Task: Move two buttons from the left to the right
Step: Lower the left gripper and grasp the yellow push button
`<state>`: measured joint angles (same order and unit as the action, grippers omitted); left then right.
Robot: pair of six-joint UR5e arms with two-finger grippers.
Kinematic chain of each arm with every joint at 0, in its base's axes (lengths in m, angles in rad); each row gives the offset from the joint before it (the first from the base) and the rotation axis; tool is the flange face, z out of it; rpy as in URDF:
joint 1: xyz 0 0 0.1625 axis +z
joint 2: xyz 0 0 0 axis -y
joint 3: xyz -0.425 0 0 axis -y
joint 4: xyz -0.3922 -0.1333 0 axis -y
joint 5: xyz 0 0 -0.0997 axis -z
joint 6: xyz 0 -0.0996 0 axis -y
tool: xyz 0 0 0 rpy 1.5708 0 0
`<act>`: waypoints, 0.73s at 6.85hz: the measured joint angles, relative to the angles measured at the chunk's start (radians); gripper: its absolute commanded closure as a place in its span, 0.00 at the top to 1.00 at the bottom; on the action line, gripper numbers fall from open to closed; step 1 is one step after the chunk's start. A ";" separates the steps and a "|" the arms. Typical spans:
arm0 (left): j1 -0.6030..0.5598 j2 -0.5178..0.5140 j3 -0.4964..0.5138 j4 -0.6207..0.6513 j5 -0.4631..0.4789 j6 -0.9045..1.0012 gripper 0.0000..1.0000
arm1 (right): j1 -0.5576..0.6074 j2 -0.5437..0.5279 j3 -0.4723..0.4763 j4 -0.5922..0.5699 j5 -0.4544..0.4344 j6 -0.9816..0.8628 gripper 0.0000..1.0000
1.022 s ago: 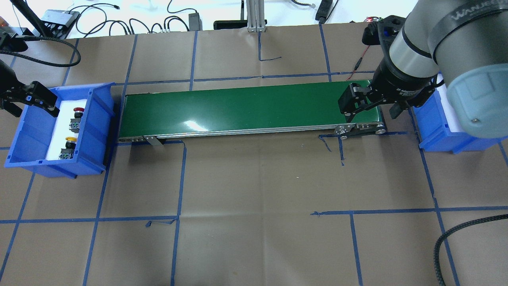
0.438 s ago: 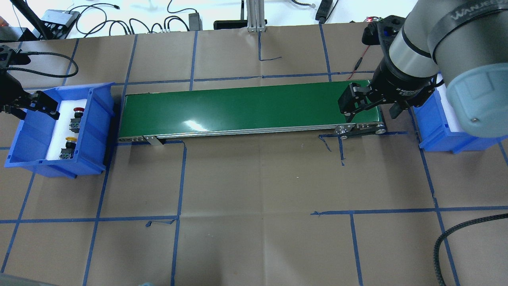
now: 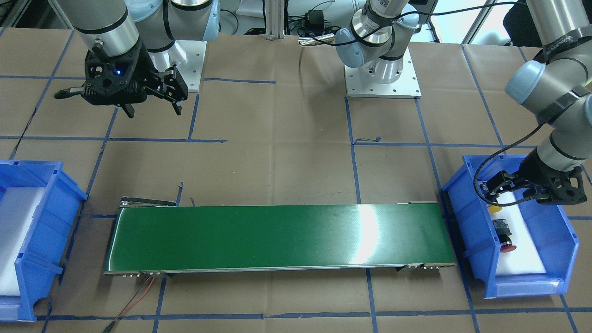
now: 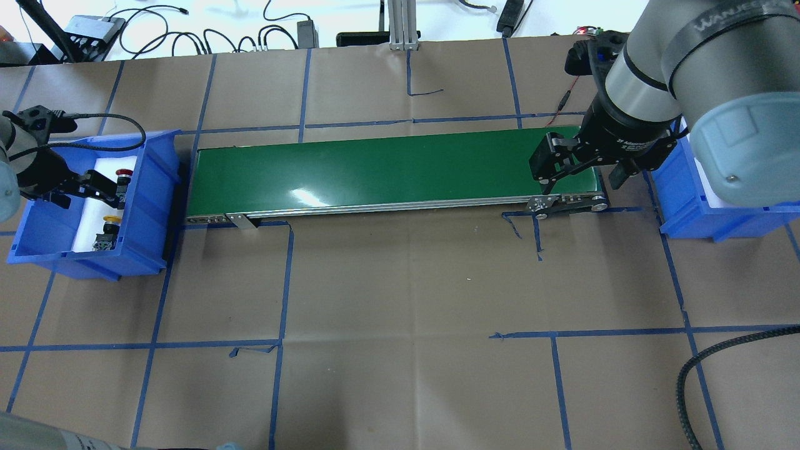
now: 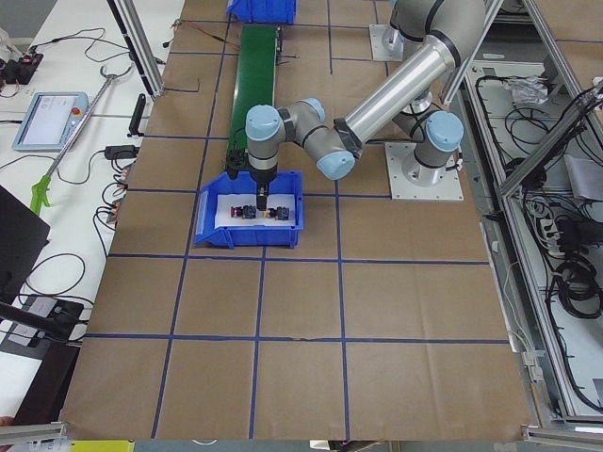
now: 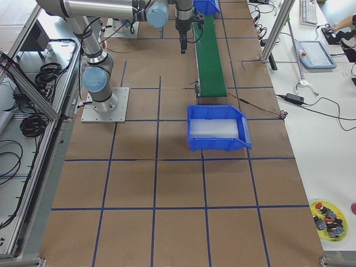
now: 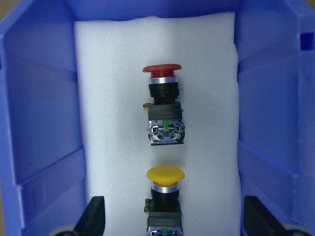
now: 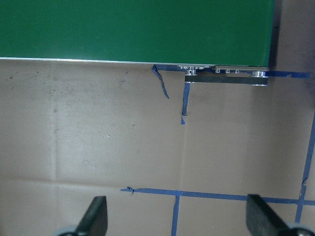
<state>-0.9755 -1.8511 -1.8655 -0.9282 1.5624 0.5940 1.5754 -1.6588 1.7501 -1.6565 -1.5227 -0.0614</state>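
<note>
Two buttons lie on white foam in the left blue bin (image 4: 156, 187): a red-capped button (image 7: 162, 69) (image 4: 125, 175) (image 3: 507, 245) and a yellow-capped button (image 7: 165, 174) (image 4: 112, 220), half hidden under the arm in the front-facing view (image 3: 495, 209). My left gripper (image 4: 84, 199) (image 3: 515, 196) (image 7: 174, 223) hangs open above the bin, and its fingers (image 7: 93, 216) stand wide on either side of the yellow button without touching it. My right gripper (image 4: 581, 181) (image 3: 152, 110) is open and holds nothing, above the bare table beside the right end of the green conveyor (image 4: 387, 172).
The conveyor (image 3: 277, 236) runs between the left bin and a second blue bin (image 4: 672, 187) (image 3: 51, 217) lined with bare white foam. Cables lie along the far table edge (image 4: 187, 31). A yellow dish of parts (image 6: 328, 214) sits on a side table.
My left gripper has moved rightwards from the bin's outer wall to above the buttons. My right gripper has hardly moved and stays open.
</note>
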 measured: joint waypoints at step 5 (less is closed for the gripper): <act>0.045 -0.032 -0.151 0.182 0.003 0.002 0.95 | 0.000 0.002 -0.001 0.001 -0.001 0.002 1.00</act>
<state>-0.9302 -1.8836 -2.0162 -0.7462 1.5650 0.5962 1.5754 -1.6567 1.7487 -1.6552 -1.5232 -0.0599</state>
